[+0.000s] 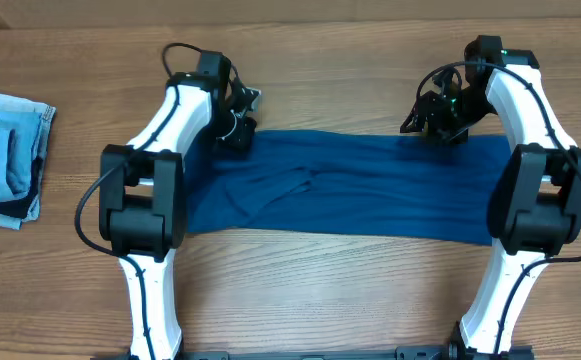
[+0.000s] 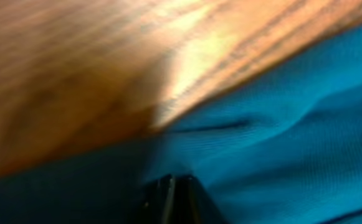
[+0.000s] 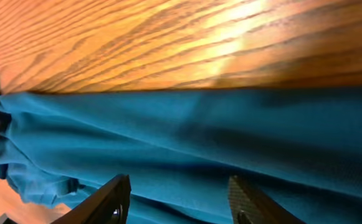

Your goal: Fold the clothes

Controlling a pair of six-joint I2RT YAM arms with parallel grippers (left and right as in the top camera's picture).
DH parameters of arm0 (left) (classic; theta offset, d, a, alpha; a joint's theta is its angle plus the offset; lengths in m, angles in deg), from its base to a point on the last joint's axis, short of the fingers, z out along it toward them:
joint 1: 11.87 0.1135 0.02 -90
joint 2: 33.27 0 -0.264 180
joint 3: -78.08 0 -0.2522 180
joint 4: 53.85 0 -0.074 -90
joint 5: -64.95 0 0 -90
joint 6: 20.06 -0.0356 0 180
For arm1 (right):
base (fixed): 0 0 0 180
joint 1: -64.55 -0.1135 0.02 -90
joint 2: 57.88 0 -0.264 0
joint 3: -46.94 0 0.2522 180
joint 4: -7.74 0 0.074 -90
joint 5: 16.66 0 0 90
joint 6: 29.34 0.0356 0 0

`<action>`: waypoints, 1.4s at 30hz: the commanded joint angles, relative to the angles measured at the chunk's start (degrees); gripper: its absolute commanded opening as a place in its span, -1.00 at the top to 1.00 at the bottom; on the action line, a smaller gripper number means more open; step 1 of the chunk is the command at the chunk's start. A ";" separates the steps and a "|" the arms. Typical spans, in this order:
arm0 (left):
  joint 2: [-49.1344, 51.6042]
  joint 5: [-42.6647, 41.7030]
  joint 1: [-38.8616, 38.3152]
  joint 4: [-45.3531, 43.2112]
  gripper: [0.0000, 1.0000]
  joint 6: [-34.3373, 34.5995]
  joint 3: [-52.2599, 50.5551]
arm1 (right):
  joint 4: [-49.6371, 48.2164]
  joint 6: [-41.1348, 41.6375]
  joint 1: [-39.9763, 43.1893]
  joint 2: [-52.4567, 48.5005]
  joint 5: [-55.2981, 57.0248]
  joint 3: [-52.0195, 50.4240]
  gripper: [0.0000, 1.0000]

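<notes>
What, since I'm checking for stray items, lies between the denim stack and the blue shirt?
Only bare wooden table, seen overhead; the left arm hangs over that stretch beside the shirt. The denim stack sits apart at the left edge.

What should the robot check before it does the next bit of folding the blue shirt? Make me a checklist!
1. The left fingers shut at the far left corner of the shirt: ok.
2. Cloth caught between them: cannot tell, that view is blurry.
3. The right fingers gripping the far right edge: not ok, open above the cloth.
4. Shirt lying in one long strip on the table: ok.
5. The denim stack apart from the shirt: ok.
</notes>
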State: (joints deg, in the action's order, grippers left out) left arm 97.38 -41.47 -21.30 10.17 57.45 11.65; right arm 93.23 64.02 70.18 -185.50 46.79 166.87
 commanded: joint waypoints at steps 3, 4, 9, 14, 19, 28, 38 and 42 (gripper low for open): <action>4.70 8.11 1.36 -8.07 0.81 6.12 -1.07 | -1.60 -2.84 0.15 7.02 -0.76 1.57 -0.10; 4.70 8.48 2.25 -10.64 0.79 8.37 -1.05 | -1.97 -3.43 0.15 8.41 -0.74 1.57 -0.10; 4.70 5.75 9.07 -18.58 0.77 18.34 -1.03 | -2.60 -3.21 0.17 13.18 0.11 1.57 -0.13; 4.68 5.46 14.49 -14.67 0.78 21.97 -1.03 | 1.62 6.49 0.17 13.05 11.47 1.36 -0.16; 4.66 4.85 18.49 -10.01 0.81 21.55 -1.03 | 6.27 15.02 0.11 12.68 23.56 0.70 -0.29; 4.20 10.25 20.37 2.82 0.92 17.59 -1.03 | 5.27 14.86 0.20 12.61 23.41 -4.44 -0.34; -11.89 9.27 22.45 6.27 0.35 13.53 0.33 | -0.90 5.77 0.11 12.63 12.07 -4.96 -0.33; -20.59 9.33 22.05 7.87 -0.17 12.90 0.52 | -3.26 2.34 0.11 12.63 3.52 -4.96 -0.35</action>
State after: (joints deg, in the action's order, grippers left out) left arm 84.31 -32.27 1.08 16.94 72.18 11.22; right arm 90.67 69.55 70.18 -173.37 56.89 161.93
